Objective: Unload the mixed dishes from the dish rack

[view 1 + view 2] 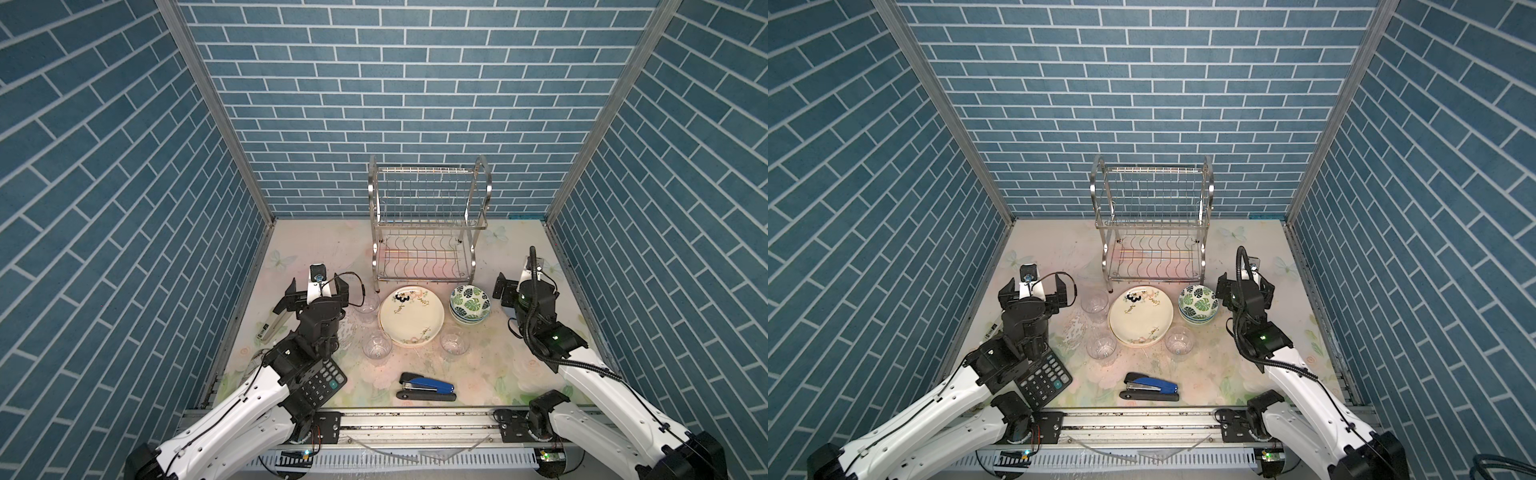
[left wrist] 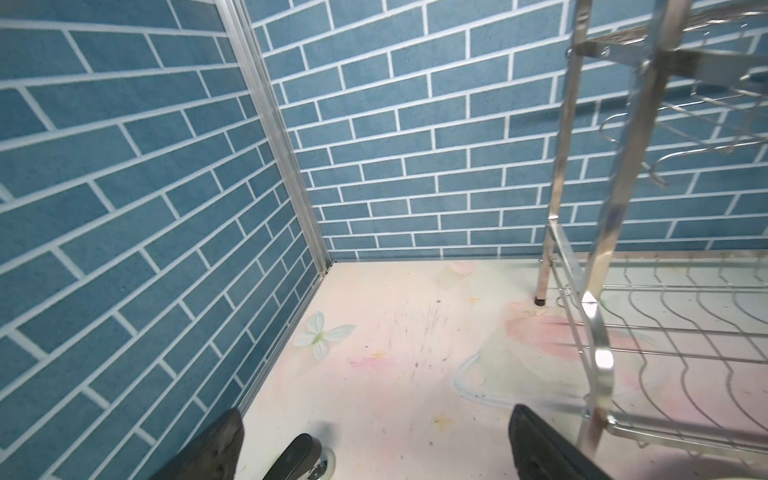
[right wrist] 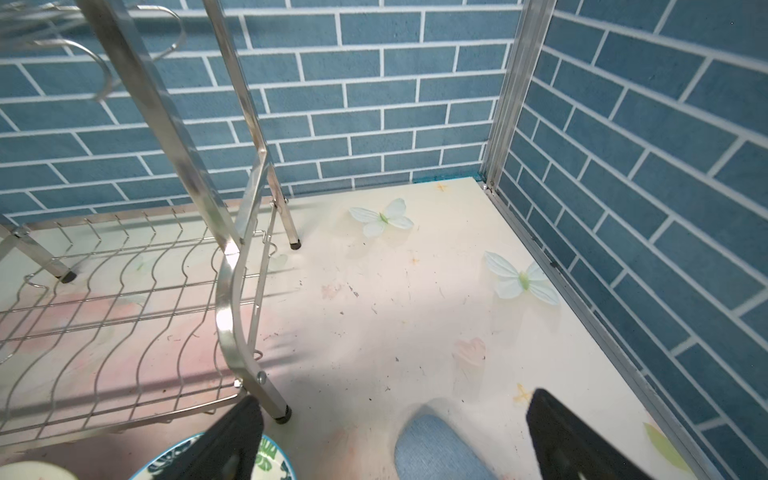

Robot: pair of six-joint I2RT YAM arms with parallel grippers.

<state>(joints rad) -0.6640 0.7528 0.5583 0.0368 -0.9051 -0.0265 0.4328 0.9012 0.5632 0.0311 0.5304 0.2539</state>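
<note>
Spreading across the cell floor, the floral worktop [image 1: 511,365] carries everything. The two-tier steel dish rack [image 1: 432,226] stands upright at its rear centre. All the dishes lie on the worktop just in front of the rack, between the two arms. The left arm [image 1: 249,395] reaches forward on the left, and its jaws stand wide apart with nothing between them, left of the rack's near left foot. In the left wrist view one finger [image 2: 540,449] sits just beside the rack's arched side frame, not touching it. The right arm [image 1: 594,386] reaches forward on the right, its jaws likewise spread and gripping nothing. They hover just to the right of the bowls, and in the right wrist view a finger [image 3: 232,444] overlaps the top bowl's rim, though I cannot tell whether they touch. A cream floral plate [image 1: 411,318] tops a flat stack of plates directly before the rack, well apart from both sets of jaws. Just clear of that stack on its right, a green-leaf bowl [image 1: 469,305] crowns a nest of bowls. A black calculator [image 1: 322,382] lies partly under the left arm. A blue stapler [image 1: 428,386] rests near the front edge. Three clear tumblers stand upright around the plates. One [image 1: 368,309] is near the left jaws, one [image 1: 377,351] at the stack's front left and one [image 1: 454,344] at its front right.
</note>
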